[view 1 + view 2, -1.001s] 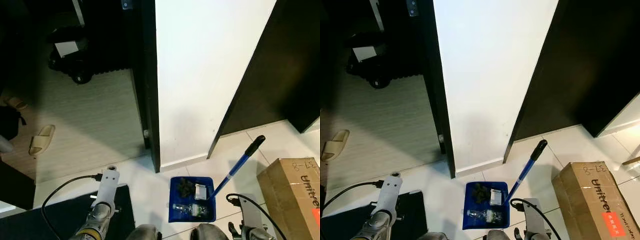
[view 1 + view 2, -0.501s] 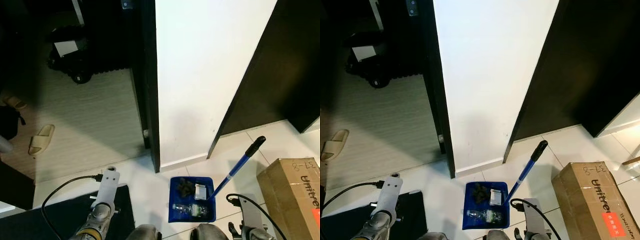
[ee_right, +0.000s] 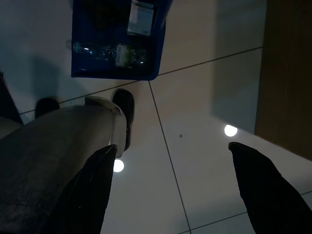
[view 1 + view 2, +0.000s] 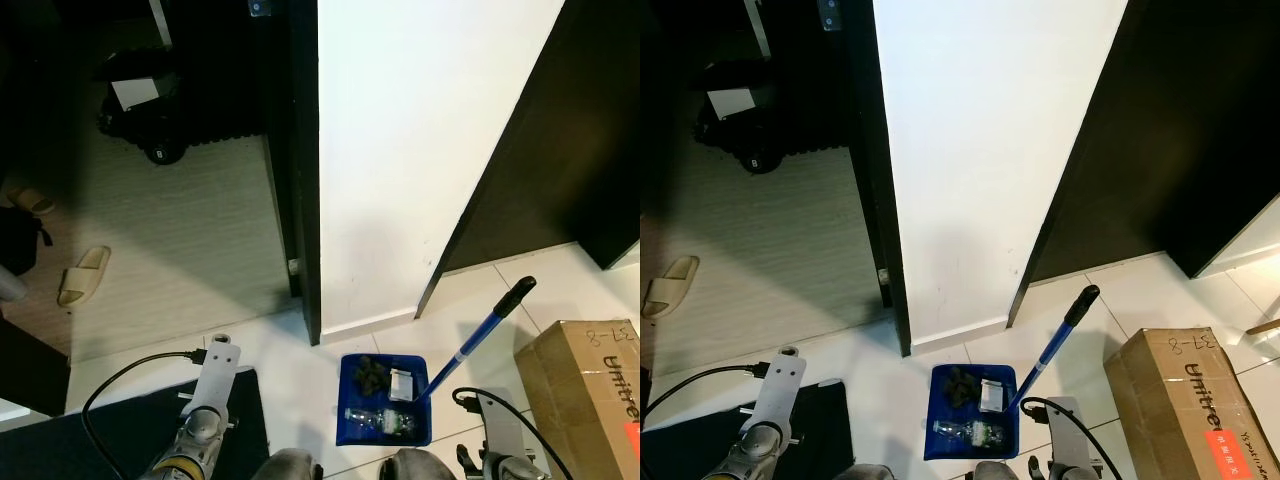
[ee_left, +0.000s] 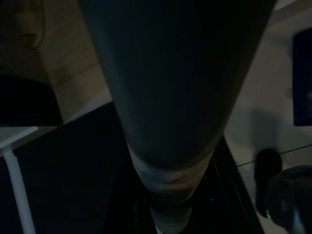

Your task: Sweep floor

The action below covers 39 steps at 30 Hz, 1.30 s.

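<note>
The dustpan (image 4: 385,399) already holds a bottle (image 4: 381,420) and scraps, so sweeping seems nearly done; right pincer (image 3: 170,190) released, left pincer's state I cannot tell.

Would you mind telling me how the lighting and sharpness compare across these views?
Head views: sharp and evenly lit, the white wall bright, the doorways dark. Left wrist view: very dim, barely readable. Right wrist view: dim, with two lamp reflections glaring on the floor tiles near the dustpan.

Sharp, evenly lit head views; dim, shadowy wrist views with floor glare.
</note>
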{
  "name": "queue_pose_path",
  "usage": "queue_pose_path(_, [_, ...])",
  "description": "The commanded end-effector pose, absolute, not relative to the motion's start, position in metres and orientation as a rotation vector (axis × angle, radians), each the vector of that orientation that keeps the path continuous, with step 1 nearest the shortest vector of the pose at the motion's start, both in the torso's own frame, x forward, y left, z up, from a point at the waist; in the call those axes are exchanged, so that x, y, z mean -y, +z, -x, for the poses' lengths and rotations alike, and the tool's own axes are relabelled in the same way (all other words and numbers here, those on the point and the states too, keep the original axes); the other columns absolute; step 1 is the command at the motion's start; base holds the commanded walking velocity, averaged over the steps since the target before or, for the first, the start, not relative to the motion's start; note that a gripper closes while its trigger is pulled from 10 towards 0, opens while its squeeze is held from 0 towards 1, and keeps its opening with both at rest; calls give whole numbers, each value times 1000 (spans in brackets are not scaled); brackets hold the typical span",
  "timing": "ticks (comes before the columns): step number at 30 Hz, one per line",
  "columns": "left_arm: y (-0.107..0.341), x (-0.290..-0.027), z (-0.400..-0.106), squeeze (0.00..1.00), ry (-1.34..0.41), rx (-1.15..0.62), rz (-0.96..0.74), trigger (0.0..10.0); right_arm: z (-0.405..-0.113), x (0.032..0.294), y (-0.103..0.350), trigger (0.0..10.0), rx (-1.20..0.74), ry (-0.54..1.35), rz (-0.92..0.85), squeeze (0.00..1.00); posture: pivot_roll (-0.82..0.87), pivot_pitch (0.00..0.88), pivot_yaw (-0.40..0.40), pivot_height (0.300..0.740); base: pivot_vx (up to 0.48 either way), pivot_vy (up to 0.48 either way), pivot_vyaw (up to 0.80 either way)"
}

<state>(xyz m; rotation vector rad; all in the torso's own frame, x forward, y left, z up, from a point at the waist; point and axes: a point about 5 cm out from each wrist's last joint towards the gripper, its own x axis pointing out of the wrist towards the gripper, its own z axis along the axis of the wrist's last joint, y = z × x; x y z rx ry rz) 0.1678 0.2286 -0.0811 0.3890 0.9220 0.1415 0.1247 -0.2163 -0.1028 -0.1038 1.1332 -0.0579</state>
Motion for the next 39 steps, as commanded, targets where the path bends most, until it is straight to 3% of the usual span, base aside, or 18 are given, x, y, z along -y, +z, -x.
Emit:
queue_pose_path(1, [-75,-268,-157,0,165,-948,-419,10000,-122,216,-104,10000,-1140,-59,107,0,58,0,-10,740,0,0,0])
queue_pose_path(14, [-84,-243,-156,0,103,-1001,-309,10000,-123,217,-103,10000,-1139,-69,104,0,47,0,-3,740,0,0,0])
queue_pose_path(39, [-81,-241,-166,0,118,-981,-331,10000,-130,222,-100,10000,-1118,-88,106,0,34,0,9,740,0,0,0])
